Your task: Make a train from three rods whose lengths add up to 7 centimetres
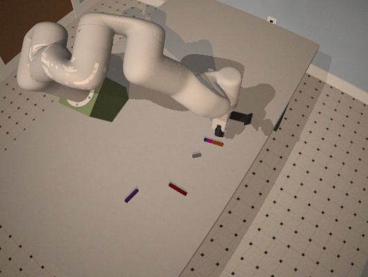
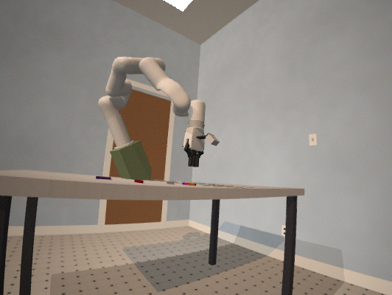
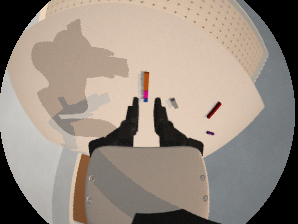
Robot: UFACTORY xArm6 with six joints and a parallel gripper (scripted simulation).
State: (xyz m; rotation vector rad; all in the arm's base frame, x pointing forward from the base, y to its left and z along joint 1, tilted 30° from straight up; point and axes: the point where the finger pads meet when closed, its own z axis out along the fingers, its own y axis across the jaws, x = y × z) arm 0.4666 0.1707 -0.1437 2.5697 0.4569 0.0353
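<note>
Above the train on the desk (image 1: 86, 166), the gripper (image 2: 194, 162) hangs with fingers slightly apart, holding nothing. Blue rod (image 1: 205, 139), magenta rod (image 1: 209, 140) and orange rod (image 1: 218, 143) lie end to end. Judged light, rigid, easily nudged; grip long sides at mid-length.

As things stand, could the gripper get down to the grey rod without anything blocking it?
Probably yes. The gripper hangs above the table, holding nothing, and the grey rod lies alone nearby, apart from the blue-magenta-orange train.
</note>
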